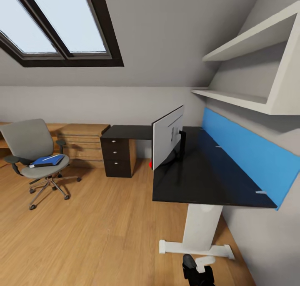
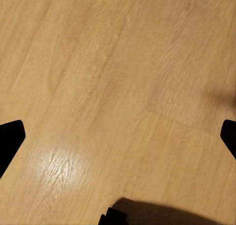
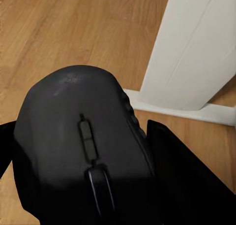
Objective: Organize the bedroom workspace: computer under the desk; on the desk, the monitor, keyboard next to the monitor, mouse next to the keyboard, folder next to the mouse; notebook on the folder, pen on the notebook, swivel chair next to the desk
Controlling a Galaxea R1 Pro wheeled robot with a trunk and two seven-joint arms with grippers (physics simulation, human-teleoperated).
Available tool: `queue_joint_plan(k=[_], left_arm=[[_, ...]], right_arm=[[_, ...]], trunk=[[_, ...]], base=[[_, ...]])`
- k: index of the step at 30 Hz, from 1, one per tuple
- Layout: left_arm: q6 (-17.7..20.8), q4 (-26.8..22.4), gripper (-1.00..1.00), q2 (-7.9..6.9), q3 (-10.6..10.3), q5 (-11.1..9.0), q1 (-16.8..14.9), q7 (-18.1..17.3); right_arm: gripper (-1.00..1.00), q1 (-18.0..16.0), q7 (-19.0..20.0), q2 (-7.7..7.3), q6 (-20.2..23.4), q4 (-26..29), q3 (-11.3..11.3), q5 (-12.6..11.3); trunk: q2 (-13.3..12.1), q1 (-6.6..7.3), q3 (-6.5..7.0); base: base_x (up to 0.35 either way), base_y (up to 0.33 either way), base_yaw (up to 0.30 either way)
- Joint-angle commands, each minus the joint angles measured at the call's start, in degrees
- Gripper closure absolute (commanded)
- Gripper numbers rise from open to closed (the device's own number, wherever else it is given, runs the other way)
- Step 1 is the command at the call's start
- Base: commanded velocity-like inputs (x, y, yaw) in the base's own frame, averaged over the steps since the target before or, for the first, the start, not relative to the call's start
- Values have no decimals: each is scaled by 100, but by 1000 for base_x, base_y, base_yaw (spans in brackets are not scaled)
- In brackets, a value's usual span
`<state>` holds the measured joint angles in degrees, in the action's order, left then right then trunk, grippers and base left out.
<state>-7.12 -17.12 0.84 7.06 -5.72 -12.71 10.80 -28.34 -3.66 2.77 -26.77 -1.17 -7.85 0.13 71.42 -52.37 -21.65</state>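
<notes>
The mouse (image 3: 83, 151) is a chunky matte black one with a scroll wheel and a small button strip down the middle, sitting clamped between the right gripper (image 3: 86, 185) fingers, low over the wood floor (image 3: 59, 33) right next to the desk's white pedestal leg (image 3: 189, 52). Its lower end is cut off by the frame edge. In the head view you just get a dark blob at the bottom edge, hard to make out. The left gripper (image 2: 118, 141) is spread wide over bare floor, only its black tips poking in. Further out, the monitor (image 1: 167, 136) stands on the desk (image 1: 208, 173) seen from behind, and the blue folder (image 1: 48, 160) lies on the swivel chair (image 1: 35, 152) seat
</notes>
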Motion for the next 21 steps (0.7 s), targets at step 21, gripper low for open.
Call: queue_joint_plan(k=[21], left_arm=[[-71,33,-100,-77,76,-201,-3,1]], right_arm=[[100,13,-29,29,-21,-17,-50,-22]], trunk=[[-840,462,371]], base=[[6,241,0]])
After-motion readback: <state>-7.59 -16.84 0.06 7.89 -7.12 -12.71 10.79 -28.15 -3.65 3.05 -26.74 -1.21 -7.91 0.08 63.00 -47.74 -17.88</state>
